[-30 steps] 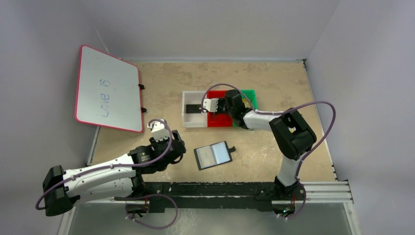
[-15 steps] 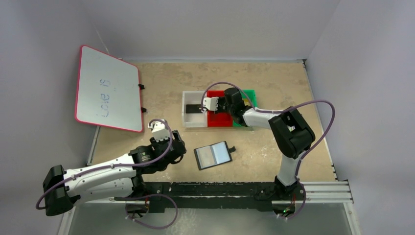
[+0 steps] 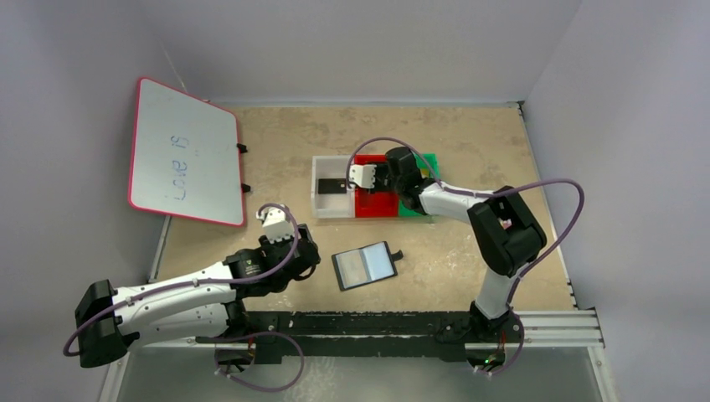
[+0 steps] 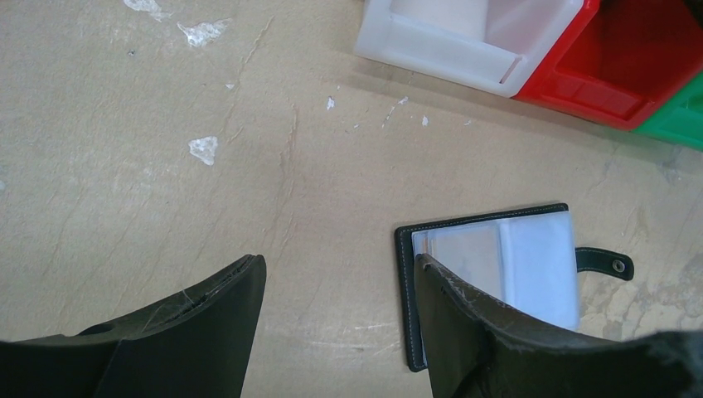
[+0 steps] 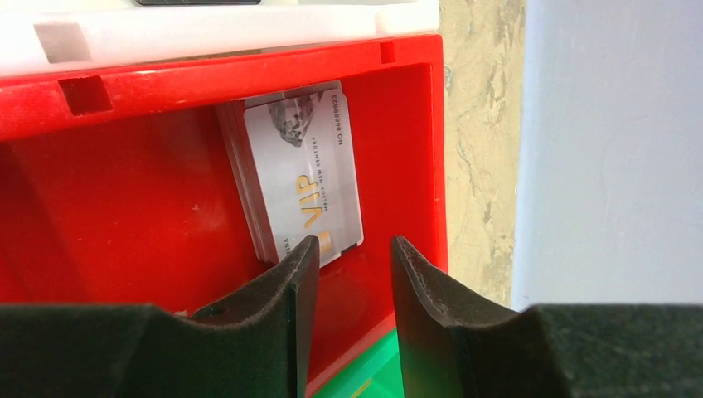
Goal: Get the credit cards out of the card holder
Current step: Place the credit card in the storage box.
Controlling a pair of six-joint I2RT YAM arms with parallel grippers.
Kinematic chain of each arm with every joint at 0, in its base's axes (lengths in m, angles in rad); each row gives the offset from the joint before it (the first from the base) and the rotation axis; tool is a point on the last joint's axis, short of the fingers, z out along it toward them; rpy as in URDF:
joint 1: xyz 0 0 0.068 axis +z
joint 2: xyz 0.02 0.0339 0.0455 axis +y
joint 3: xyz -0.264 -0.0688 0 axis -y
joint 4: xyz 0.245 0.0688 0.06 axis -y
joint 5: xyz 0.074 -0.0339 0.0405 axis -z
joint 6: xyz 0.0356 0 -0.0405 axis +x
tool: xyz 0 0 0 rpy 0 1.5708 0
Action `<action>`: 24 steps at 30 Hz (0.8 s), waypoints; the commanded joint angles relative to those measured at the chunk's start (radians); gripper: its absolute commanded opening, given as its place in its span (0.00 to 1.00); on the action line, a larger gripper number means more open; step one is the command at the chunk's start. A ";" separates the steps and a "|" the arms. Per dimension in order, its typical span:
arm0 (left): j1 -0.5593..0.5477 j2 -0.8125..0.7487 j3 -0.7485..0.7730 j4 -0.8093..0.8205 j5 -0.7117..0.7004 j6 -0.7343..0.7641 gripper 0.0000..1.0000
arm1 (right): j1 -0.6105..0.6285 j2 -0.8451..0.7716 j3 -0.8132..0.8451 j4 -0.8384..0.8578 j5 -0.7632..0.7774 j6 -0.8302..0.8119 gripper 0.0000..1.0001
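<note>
The card holder [image 3: 365,265] lies open on the table, grey-blue inner faces up, with its strap tab [image 4: 605,264] at the right. In the left wrist view the card holder [image 4: 506,261] lies partly behind my right finger. My left gripper [image 4: 340,278] is open and empty, just left of the card holder, also seen in the top view [image 3: 306,255]. My right gripper [image 5: 352,257] is open and empty over the red bin [image 5: 124,207], also seen in the top view [image 3: 378,180]. The silver-grey card [image 5: 305,170] lies in the red bin ahead of my fingertips. The black card [image 3: 331,185] lies in the white bin [image 3: 322,205].
The white, red [image 3: 373,207] and green [image 3: 429,161] bins stand side by side at mid-table. A whiteboard [image 3: 182,151] with a red rim leans at the far left. In the left wrist view the white bin [image 4: 448,50] and red bin [image 4: 630,75] sit beyond the card holder.
My right gripper has opened over the red bin and its elbow has moved slightly right. The left arm has barely moved.
</note>
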State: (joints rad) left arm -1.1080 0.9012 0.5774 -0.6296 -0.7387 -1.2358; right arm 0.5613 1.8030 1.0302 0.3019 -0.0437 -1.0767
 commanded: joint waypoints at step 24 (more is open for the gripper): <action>0.004 0.024 -0.010 0.058 0.001 -0.032 0.65 | 0.014 -0.641 -0.310 -0.014 -0.091 1.518 0.40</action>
State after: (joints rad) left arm -1.1080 0.9192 0.5755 -0.6086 -0.7326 -1.2465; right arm 0.5598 1.2617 0.8448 0.2832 -0.0116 0.1471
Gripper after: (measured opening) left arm 0.652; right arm 0.373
